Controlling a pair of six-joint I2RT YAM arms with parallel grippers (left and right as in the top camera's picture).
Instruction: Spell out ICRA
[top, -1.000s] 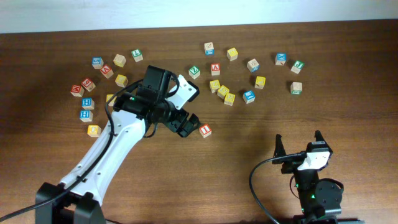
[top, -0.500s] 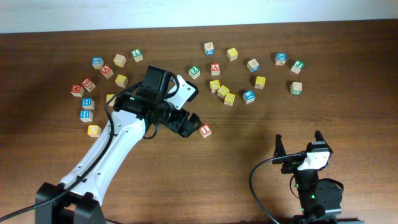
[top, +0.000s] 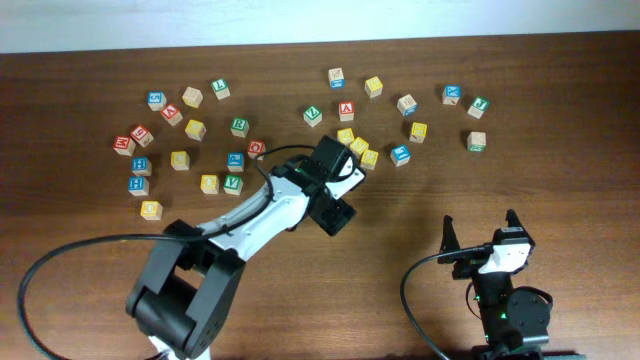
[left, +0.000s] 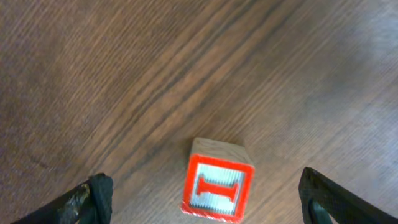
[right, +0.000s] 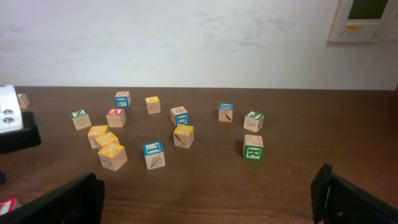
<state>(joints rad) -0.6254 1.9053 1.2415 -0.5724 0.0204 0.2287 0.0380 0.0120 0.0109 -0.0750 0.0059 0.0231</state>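
Left wrist view shows the I block (left: 217, 188) lying letter-face up on the wooden surface (left: 124, 68), directly below the left claw (left: 205, 190) and between its two fingers (left: 94, 198). The left claw is spread wide and nothing is gripped. Bare wood is seen on either side of the I block, so neither finger is touching it. Being a cube, the I block has no long axis. Its edges are turned slightly off the line joining the fingers, a twist judged small enough to be squared up as the jaws close. The coming move is therefore judged to be a straight descent and a closing on the I block, with little sideways correction called for.

From overhead, the I block is hidden beneath the left claw. The right claw (top: 480, 232) is parked well apart from the I block, toward the near edge and to the robot's right, likewise spread open and empty. The left arm is plainly the nearer one.

No tray, box or other container is seen; all blocks lie loose on the surface. Beyond the I block, toward the far edge, scattered clusters are found, among them a red A block (top: 346, 110). A green R block (right: 252, 147) is seen in the right wrist view, far from the I block. A C block cannot be made out.
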